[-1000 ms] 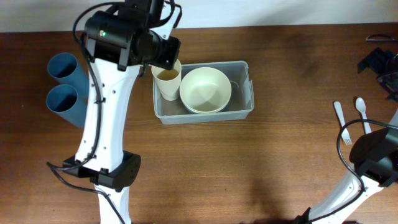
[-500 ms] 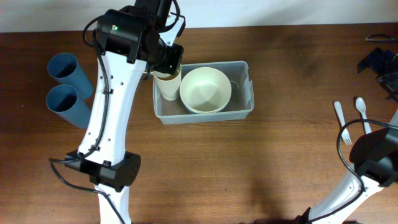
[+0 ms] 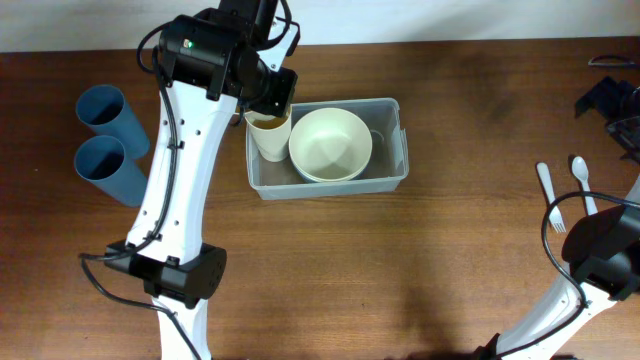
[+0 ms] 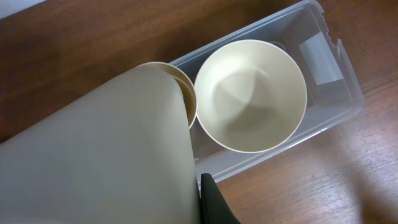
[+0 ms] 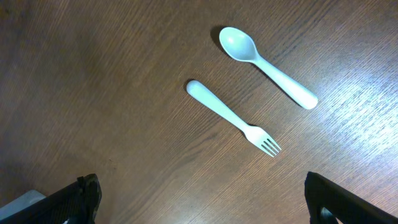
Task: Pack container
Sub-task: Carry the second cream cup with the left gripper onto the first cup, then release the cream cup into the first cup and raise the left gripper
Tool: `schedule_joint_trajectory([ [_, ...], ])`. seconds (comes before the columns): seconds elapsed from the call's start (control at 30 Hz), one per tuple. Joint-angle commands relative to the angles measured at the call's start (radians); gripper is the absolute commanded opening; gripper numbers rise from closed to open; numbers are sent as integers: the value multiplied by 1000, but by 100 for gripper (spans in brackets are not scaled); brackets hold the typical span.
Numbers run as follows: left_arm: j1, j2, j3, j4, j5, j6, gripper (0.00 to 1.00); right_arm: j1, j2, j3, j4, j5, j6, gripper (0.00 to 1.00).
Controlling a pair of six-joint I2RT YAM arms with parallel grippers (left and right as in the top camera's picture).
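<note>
the left gripper [image 3: 268,108] is pinched shut on another cream piece, above the cream cup [image 3: 270,142]. the cup stands in the left end of the clear container [image 3: 392,176], right beside the cream bowl [image 3: 330,143]. the container lies on the table just right of the left arm. the right gripper [image 5: 208,202] gapes wide and empty over the fork [image 5: 233,118] and spoon [image 5: 264,65].

we think the held piece could tip onto the bowl if it is released while leaning, or ride back out if the arm lifts before the jaws part.

since a second ago, the left arm has come down and the held piece sits lower.
</note>
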Motion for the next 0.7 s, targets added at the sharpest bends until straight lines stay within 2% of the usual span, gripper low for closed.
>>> schedule_joint_trajectory([
  [0.0,-3,-6,-1,-1,11,-10,2,2,0,-6,2,5,9,99],
  [0.67,-4,24,-1,-21,18,-10,2,2,0,-6,2,5,9,99],
])
